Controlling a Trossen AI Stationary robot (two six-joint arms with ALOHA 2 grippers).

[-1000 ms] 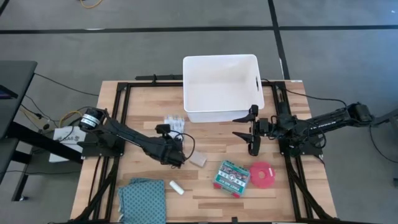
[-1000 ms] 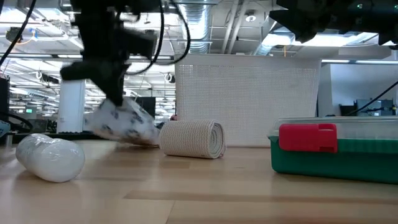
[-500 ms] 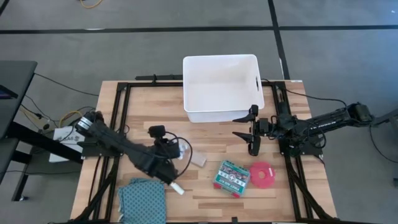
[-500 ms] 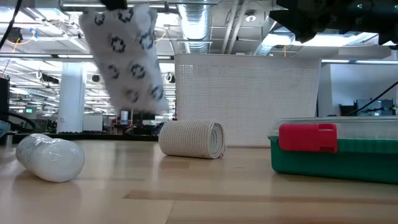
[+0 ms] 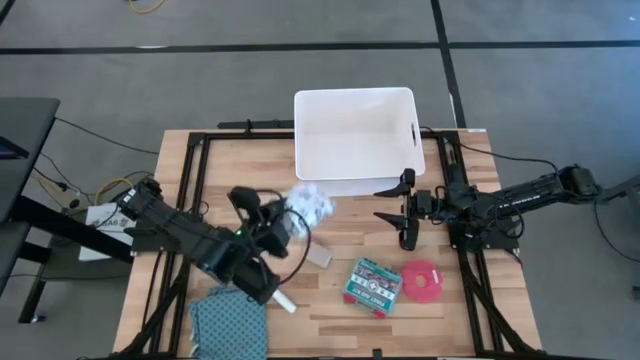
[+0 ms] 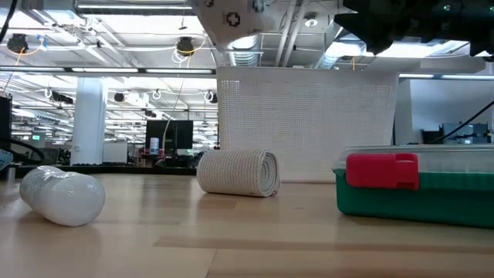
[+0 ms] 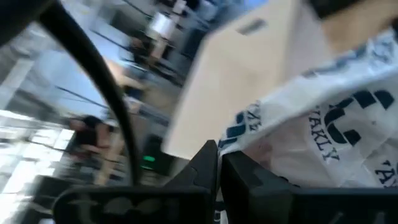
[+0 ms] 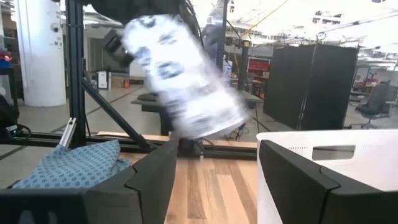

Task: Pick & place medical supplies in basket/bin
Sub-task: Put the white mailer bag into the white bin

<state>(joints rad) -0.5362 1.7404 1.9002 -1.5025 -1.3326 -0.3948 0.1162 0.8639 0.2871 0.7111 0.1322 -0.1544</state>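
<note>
- Left gripper (image 5: 283,226), mid-table in the high view: fingers (image 7: 205,168) pinched together on the edge of the flat white patterned packet (image 5: 310,204), per the left wrist view. Packet rides clear of the wood, hanging toward 1 o'clock from the gripper, just short of the white tub's near wall.
- Low view: packet (image 6: 231,19) shows only as a corner high up, well above the tabletop.
- Right wrist view: same packet (image 8: 180,87) blurred in mid-air, w/ the tub rim beside it.
- White tub (image 5: 305,130) at 12 o'clock on the table; inside looks bare in the high view, so judged nothing delivered yet.
- Right gripper (image 5: 407,210) waits at 3 o'clock, fingers spread apart, holding nothing, just beside the tub's near right corner.
- Still on the wood, approx 5–6 o'clock from table centre: small beige block (image 5: 320,257), green-and-red printed pack (image 5: 373,283), pink-red round disc (image 5: 422,281), small white roll (image 5: 284,300).
- Low view shows the beige piece as a rolled bandage (image 6: 238,171), the white roll (image 6: 62,195) at 9 o'clock, the pack (image 6: 417,189) at 3 o'clock.
- Small black piece: not picked out in any view.
- Folded teal cloth (image 5: 228,320) at 7 o'clock, not part of the job.
- Judged status: first item in transit, drop pending; four visible items left.
</note>
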